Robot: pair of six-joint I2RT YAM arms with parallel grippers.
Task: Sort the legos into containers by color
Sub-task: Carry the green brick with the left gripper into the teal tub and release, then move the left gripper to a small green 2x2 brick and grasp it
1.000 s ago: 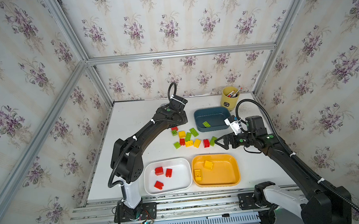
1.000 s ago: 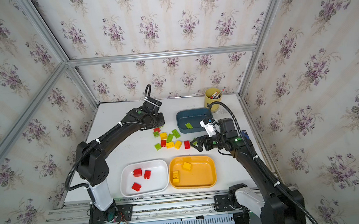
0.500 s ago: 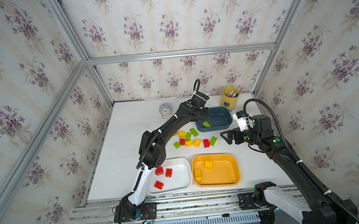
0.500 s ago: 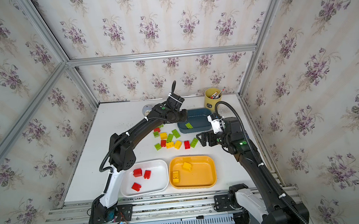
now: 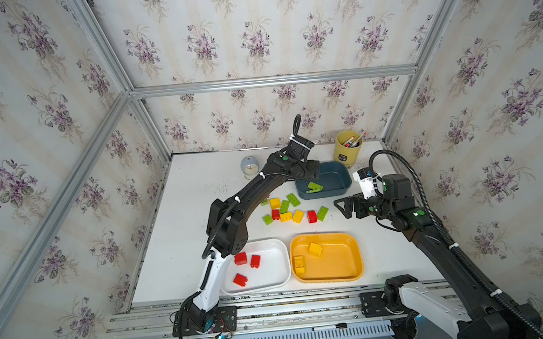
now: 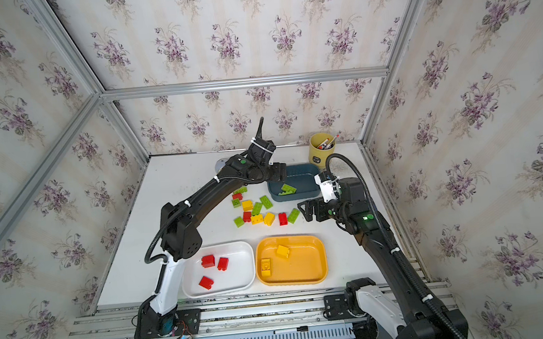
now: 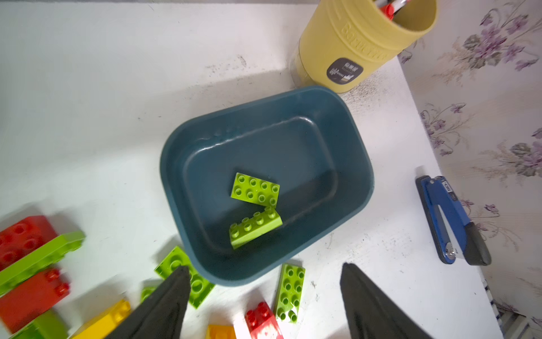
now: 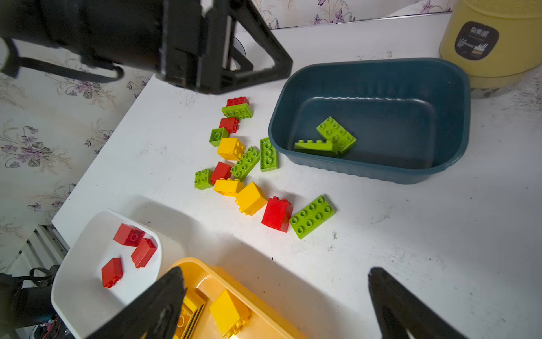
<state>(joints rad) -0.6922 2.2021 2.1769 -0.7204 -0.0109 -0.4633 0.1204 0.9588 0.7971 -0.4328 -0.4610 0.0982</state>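
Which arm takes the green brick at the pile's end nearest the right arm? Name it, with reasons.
Right. The right gripper is open, empty and close beside that green brick; the left gripper, also open, hangs at the teal tray, farther off.

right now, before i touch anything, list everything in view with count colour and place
table: one, white
teal tray: one, dark teal, back, beside pen cup
green bricks: two, lime, in teal tray
white tray: one, front
red bricks: three, in white tray
orange-yellow tray: one, front, right of white tray
yellow bricks: two, in orange-yellow tray
loose bricks: thirteen; six green, four red, three yellow; mid-table
pen cup: one, yellow, back
clock: one, pale grey, back
blue tool: one, table's right edge
markers: two, black, front rail
left gripper: open, empty, above teal tray's edge
right gripper: open, empty
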